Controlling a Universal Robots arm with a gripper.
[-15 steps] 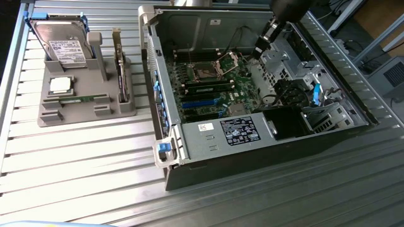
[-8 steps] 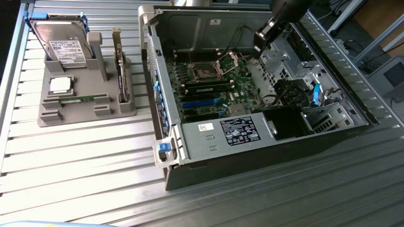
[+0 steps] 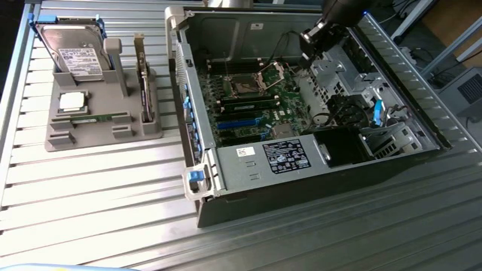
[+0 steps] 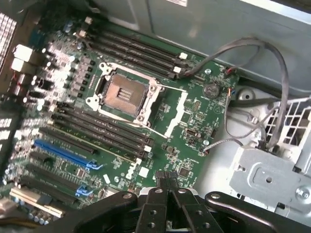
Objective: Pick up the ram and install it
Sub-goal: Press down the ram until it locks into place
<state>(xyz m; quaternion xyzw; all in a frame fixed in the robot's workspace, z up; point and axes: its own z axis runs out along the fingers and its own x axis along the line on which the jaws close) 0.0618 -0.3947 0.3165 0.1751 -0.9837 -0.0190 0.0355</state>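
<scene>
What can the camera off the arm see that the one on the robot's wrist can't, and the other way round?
Exterior view alone: the grey holder beside the computer case, carrying a hard drive, a processor chip, a ram stick and an upright expansion card.

Wrist view alone: close detail of the empty memory slots and the blue slot.

Both: the green motherboard, its open processor socket and the gripper, shut and holding nothing.

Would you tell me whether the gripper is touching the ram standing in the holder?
Apart. The exterior view shows the gripper over the open case, while the ram stands in the holder, far off to that view's left.
</scene>
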